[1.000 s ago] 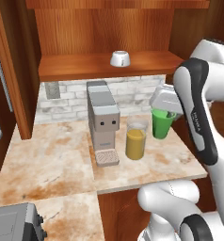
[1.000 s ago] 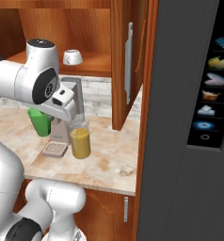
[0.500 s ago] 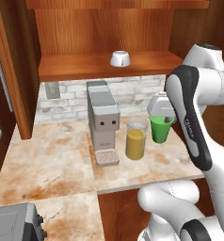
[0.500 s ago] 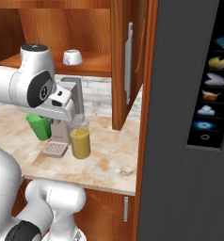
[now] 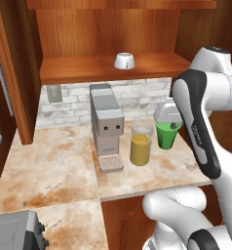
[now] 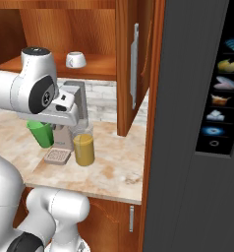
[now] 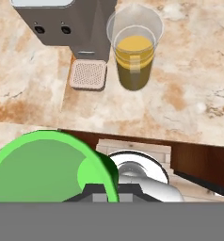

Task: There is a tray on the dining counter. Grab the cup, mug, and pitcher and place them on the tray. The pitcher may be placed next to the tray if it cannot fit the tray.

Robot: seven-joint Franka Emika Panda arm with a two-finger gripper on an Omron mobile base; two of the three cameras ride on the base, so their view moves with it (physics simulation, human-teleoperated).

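You've got the cup (image 5: 167, 135) in the gripper (image 5: 167, 117): the hand view shows the green rim hard against the camera with the fingertips at its wall, and it looks lifted off the counter (image 5: 64, 166), so I read the jaws as closed on it, though the contact itself is mostly hidden. Gripping at the rim from above makes sense here, since the tumbler has no handle and tapers toward the base. The pitcher (image 5: 141, 143) stands upright on the counter well behind the cup, next to the coffee machine (image 5: 106, 124) and its drip grate (image 5: 111, 164); orange liquid about two-thirds up, so handle that one level later. The mug (image 5: 124, 61) sits on the wooden shelf (image 5: 79, 71) above, untouched. The tray is nowhere in these views, so expect a base drive before any placing. Versus a second ago: in the left base view the cup has barely moved, still just right of the pitcher with the same small gap, and the forearm is still in front of the scene. Pitcher, mug and machine unchanged. Clearance: cup and pitcher are well apart.
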